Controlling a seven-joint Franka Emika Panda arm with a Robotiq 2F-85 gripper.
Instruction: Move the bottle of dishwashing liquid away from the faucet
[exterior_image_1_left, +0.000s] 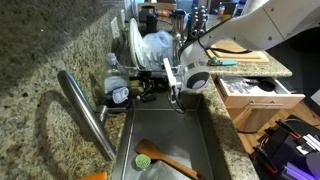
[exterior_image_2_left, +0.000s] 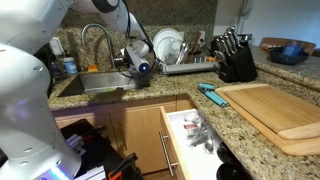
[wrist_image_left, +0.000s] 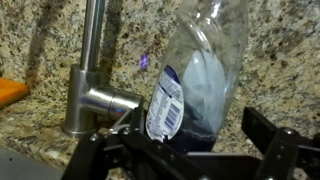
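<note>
The bottle of dishwashing liquid (wrist_image_left: 195, 70) is a clear plastic bottle with a white-and-blue label and dark liquid at its bottom. It stands on the granite counter just right of the faucet's base (wrist_image_left: 90, 95), leaning slightly. In an exterior view the bottle (exterior_image_1_left: 117, 86) sits behind the long steel faucet spout (exterior_image_1_left: 85, 112). The faucet also arches over the sink in an exterior view (exterior_image_2_left: 96, 38). My gripper (wrist_image_left: 185, 145) is open, with its fingers still short of the bottle. It reaches across the sink in both exterior views (exterior_image_1_left: 150, 88) (exterior_image_2_left: 135, 66).
A dish rack with plates (exterior_image_1_left: 150, 45) stands behind the sink (exterior_image_1_left: 205, 140). A green scrubber and a wooden spatula lie in the basin. An open drawer (exterior_image_1_left: 255, 92), a cutting board (exterior_image_2_left: 270, 105) and a knife block (exterior_image_2_left: 235, 60) are along the counter.
</note>
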